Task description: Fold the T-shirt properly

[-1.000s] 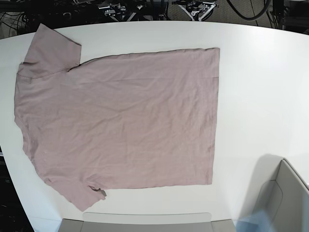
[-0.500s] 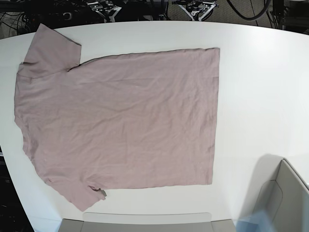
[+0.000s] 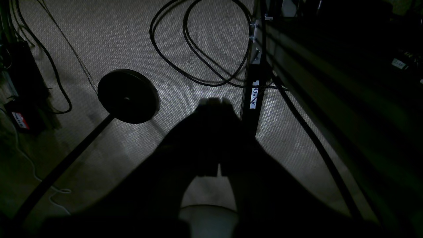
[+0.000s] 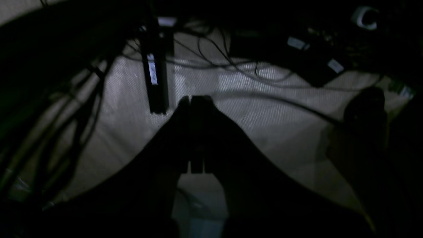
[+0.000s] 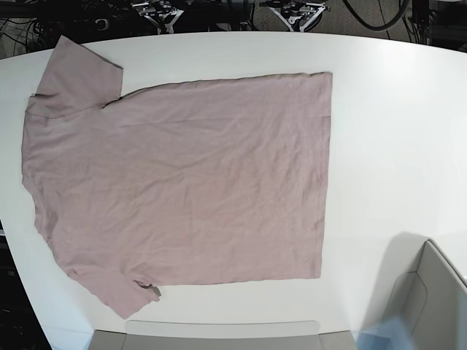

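Shirt spread flat, no fold begun

The T-shirt lies open on the white table, neck end at the base view's left. The left gripper and right gripper hang over the floor, both pinched closed and empty. Next, probably: reach in and grasp an edge.

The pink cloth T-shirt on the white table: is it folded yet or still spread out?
Spread out. The pink cloth T-shirt lies flat on the white table, both sleeves showing.

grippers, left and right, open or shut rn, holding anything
Left gripper: shut, holding nothing, hanging over the floor.
Right gripper: shut, holding nothing, also off the table.
The T-shirt lies flat, untouched.
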Tool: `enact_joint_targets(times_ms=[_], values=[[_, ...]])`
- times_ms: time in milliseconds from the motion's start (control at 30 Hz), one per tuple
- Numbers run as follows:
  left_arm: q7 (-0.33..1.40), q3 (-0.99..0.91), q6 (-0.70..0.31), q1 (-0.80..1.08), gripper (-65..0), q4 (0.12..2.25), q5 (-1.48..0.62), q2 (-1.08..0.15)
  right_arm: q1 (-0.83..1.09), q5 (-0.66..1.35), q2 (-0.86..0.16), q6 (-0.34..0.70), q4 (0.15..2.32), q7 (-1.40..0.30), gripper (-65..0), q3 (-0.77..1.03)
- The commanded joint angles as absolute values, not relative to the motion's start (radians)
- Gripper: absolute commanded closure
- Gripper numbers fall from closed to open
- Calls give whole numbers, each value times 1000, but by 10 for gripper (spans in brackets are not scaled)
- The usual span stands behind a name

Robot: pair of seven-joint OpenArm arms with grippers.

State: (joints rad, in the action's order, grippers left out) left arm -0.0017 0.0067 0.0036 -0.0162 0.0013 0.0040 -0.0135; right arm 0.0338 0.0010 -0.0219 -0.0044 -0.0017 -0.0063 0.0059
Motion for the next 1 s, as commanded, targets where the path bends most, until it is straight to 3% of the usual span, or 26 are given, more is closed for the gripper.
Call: enact_joint_targets(times_ms=[0,333,967], values=[[-5,10,7,-13,-1,0,7,-12,28,15,-24,-5,1,-4,-2,15],[-7,10,7,7,-1,1,7,-74,56,162,-134,-5,13,-2,-2,120],[-7,12,7,39,-1,38,7,-82,85,39,-159,-5,13,-2,-2,120]])
